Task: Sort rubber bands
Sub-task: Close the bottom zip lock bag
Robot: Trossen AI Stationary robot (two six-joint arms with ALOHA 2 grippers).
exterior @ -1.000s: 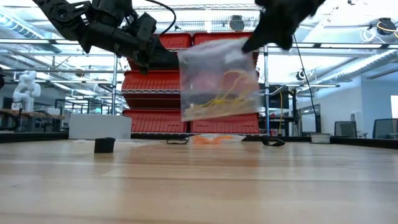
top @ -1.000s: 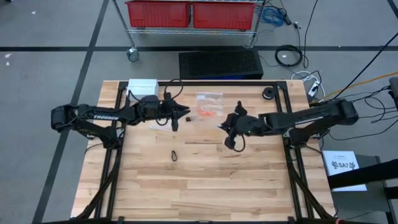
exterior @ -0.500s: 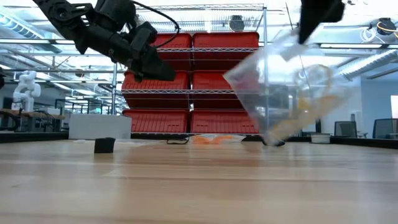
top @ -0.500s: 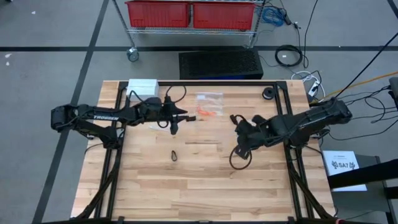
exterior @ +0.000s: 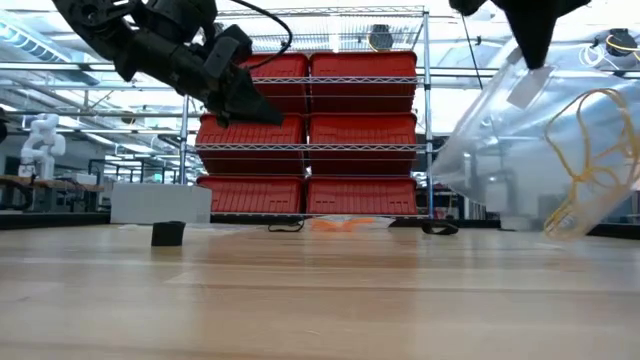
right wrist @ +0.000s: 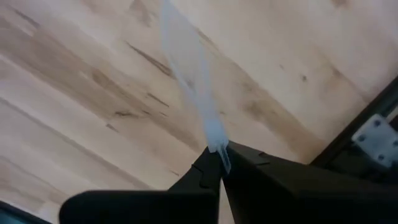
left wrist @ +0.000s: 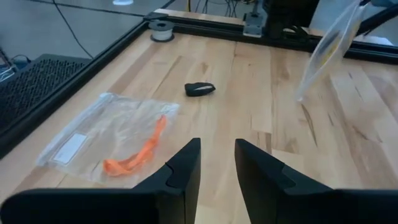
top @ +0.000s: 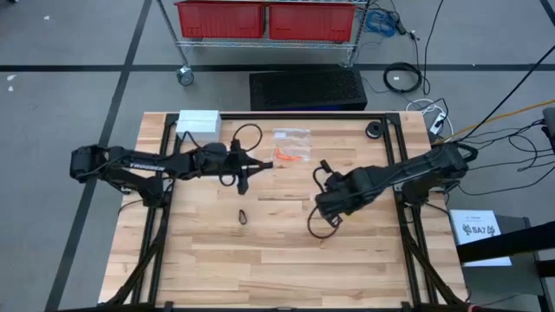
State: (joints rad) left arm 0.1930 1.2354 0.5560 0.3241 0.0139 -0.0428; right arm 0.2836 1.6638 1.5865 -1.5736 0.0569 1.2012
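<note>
My right gripper (exterior: 533,62) points down over the table's middle right (top: 323,208). It is shut on a clear plastic bag (exterior: 520,160) that holds tan-yellow rubber bands (exterior: 597,160). My left gripper (left wrist: 217,149) stands open above the table's far left part (top: 251,165), nothing between its fingers. A second clear bag (left wrist: 112,137) with orange-red rubber bands (left wrist: 140,155) lies flat on the wood just past it (top: 291,154). A black rubber band (top: 244,217) lies loose on the table nearer the front. My right gripper pinches the bag's upper edge (right wrist: 216,144) between its two fingers, coming from above and pointing down. The bag hangs below the fingers, tilted, its white label (exterior: 522,88) close under them. The yellow bands sag at its lower end, and it looks clear of the table.
A white box (top: 198,121) sits at the far left corner and a round black part (top: 374,130) at the far right. A small dark object (left wrist: 199,89) lies on the wood beyond the orange bag. The black frame rail (left wrist: 205,28) runs along the far edge. Red bins (exterior: 310,130) stand behind.
My right gripper has tipped from slanting to pointing straight down, rolled, and gone toward the table's near edge. The bag it holds has swung with it, from the middle of the low view to its right side. My left gripper has shifted slightly toward the table's near edge.
</note>
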